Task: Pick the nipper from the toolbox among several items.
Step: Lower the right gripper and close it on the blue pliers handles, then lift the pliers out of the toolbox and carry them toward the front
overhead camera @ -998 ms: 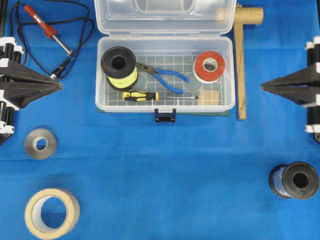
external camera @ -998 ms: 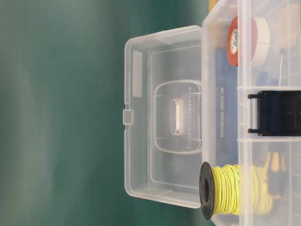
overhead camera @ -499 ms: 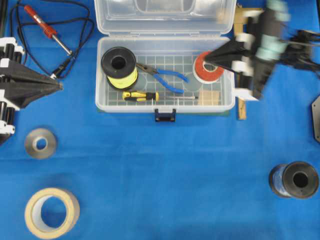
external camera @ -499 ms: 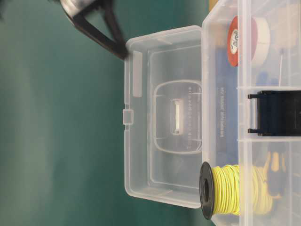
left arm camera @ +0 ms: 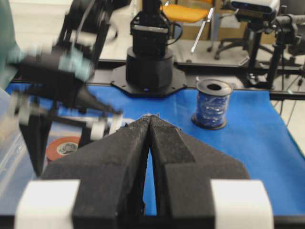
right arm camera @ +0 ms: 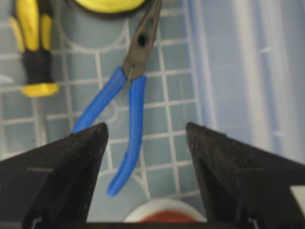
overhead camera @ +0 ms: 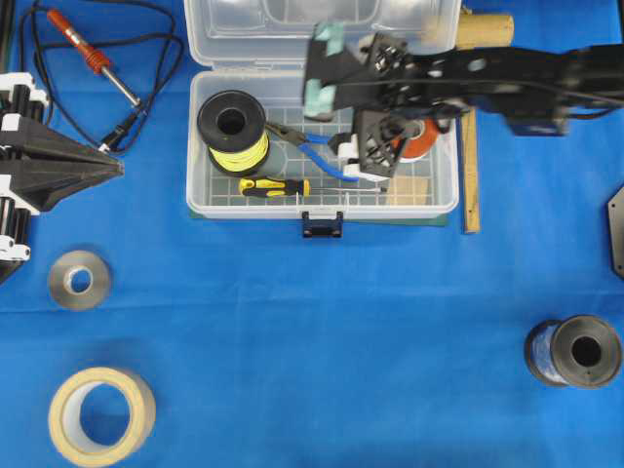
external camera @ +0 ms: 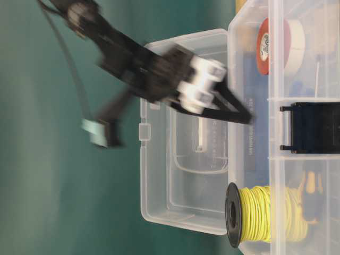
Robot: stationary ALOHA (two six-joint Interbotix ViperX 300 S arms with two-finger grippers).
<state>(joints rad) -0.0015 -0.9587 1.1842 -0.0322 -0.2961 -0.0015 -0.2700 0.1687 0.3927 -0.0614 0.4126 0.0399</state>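
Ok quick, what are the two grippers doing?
Left gripper: closed, holding nothing.
Right gripper: open over the nipper, holding nothing.

Red-handled soldering iron (overhead camera: 86, 51) with black cord (overhead camera: 146, 39), upper left. Grey tape roll (overhead camera: 79, 280), left. Tan masking tape roll (overhead camera: 101, 415), lower left. Dark wire spool (overhead camera: 574, 351), lower right. Wooden mallet (overhead camera: 472, 117), upper right.

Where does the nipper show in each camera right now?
Overhead: nipper mid-toolbox, right of the yellow wire spool, its handle ends under the right hand.
Table-level: not clearly visible.
Left wrist: not in view.
Right wrist: nipper centre, between the open fingers.
Shared landmark: yellow-black screwdriver.
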